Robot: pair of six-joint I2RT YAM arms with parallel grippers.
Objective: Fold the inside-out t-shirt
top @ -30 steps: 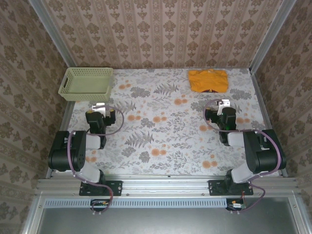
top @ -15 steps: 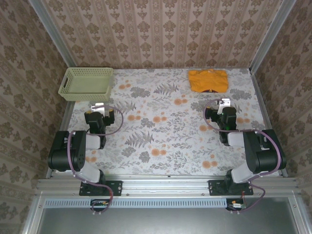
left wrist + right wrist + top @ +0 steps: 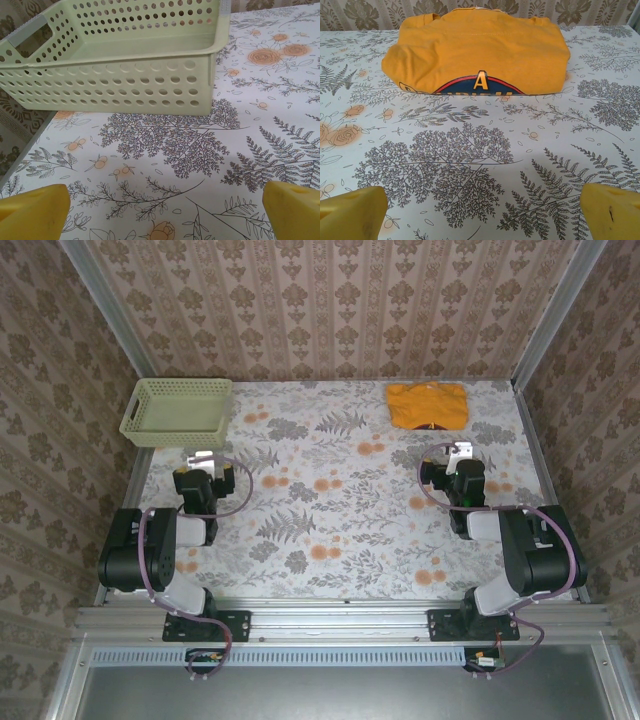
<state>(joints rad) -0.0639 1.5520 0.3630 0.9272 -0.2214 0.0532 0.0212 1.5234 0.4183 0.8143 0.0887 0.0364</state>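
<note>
The orange-yellow t-shirt (image 3: pixel 428 404) lies folded into a compact bundle at the back right of the table. In the right wrist view the t-shirt (image 3: pixel 475 52) shows a dark blue print with a yellow letter at its near edge. My right gripper (image 3: pixel 485 212) is open over the bare cloth, well short of the shirt, with nothing between its yellow fingertips (image 3: pixel 352 210). From above, the right gripper (image 3: pixel 458 455) points toward the shirt. My left gripper (image 3: pixel 165 212) is open too, holding nothing, facing the basket; seen from overhead, the left gripper (image 3: pixel 203 459) sits at the left.
A pale green mesh basket (image 3: pixel 177 410) stands at the back left, with its near wall (image 3: pixel 115 85) close ahead of the left gripper. The floral tablecloth (image 3: pixel 340 510) covers the table. Patterned walls close in the back and both sides.
</note>
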